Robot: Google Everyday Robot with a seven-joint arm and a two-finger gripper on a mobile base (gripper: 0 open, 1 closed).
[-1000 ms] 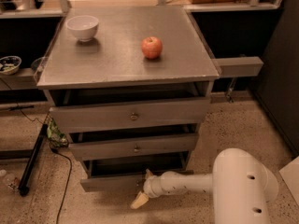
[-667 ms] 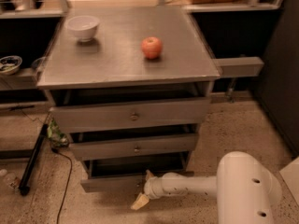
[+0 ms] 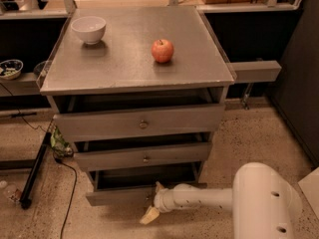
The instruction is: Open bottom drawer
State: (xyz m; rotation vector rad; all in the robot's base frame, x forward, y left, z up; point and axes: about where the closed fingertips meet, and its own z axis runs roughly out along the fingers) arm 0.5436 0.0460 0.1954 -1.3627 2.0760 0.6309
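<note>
End effector (image 3: 153, 202) still at bottom drawer (image 3: 117, 196) front, drawer unmoved

Bowl (image 3: 88, 29) back-left on counter (image 3: 124, 71), apple (image 3: 162, 51) to its right, nearer centre. Bottom drawer (image 3: 117, 196) lowest of three below. End effector (image 3: 154, 201) at its front centre, arm (image 3: 204, 198) to the right.

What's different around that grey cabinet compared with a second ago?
Nothing has visibly changed. The white arm's gripper stays low against the slim grey metal bottom drawer, whose front has not shifted. The red apple and the white bowl rest where they were on the cabinet top.
</note>
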